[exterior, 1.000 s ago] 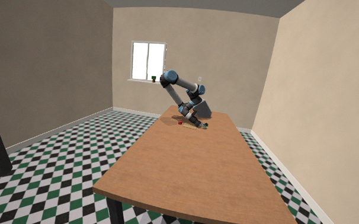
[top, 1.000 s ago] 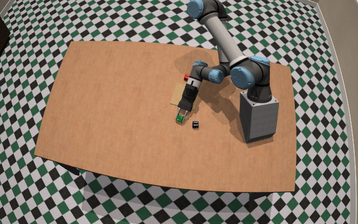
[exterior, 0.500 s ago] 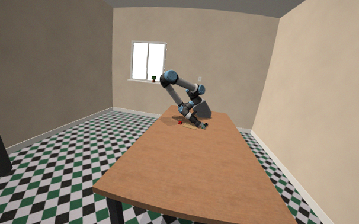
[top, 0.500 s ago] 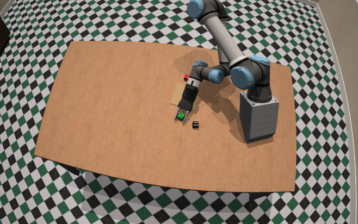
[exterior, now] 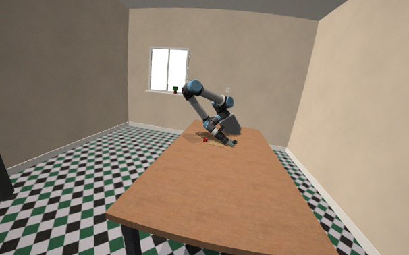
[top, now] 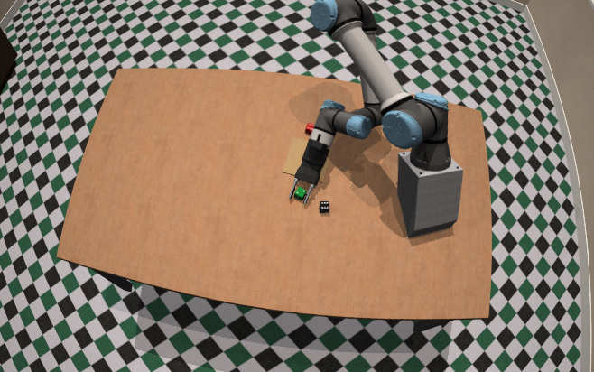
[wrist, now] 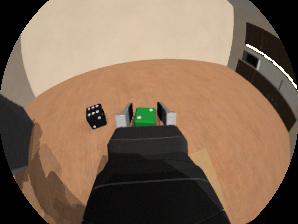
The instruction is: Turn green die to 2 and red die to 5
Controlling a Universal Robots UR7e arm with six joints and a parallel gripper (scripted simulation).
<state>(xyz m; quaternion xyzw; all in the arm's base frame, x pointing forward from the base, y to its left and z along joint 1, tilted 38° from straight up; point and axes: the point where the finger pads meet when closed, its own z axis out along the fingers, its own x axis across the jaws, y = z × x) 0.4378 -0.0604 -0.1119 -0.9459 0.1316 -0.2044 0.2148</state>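
The green die (top: 300, 193) (wrist: 145, 116) is off the mat, just past its near edge in the top view. The face toward the wrist camera shows two pips; I cannot tell whether it lies flat. My gripper (top: 298, 200) (wrist: 145, 108) is open, its fingers on either side of the green die with gaps. The red die (top: 310, 128) (exterior: 204, 140) lies on the table beyond the mat's far edge; its top number is unclear. The mat (top: 292, 159) (exterior: 216, 144) (wrist: 206, 165) is tan and partly hidden under the arm. The black die (top: 324, 207) (wrist: 95, 116) shows 6 on top.
The arm's grey base block (top: 431, 199) stands at the right of the table (top: 180, 181) in the top view. The black die is a short way to the right of my fingers there. My wrist passes low over the mat and close beside the red die.
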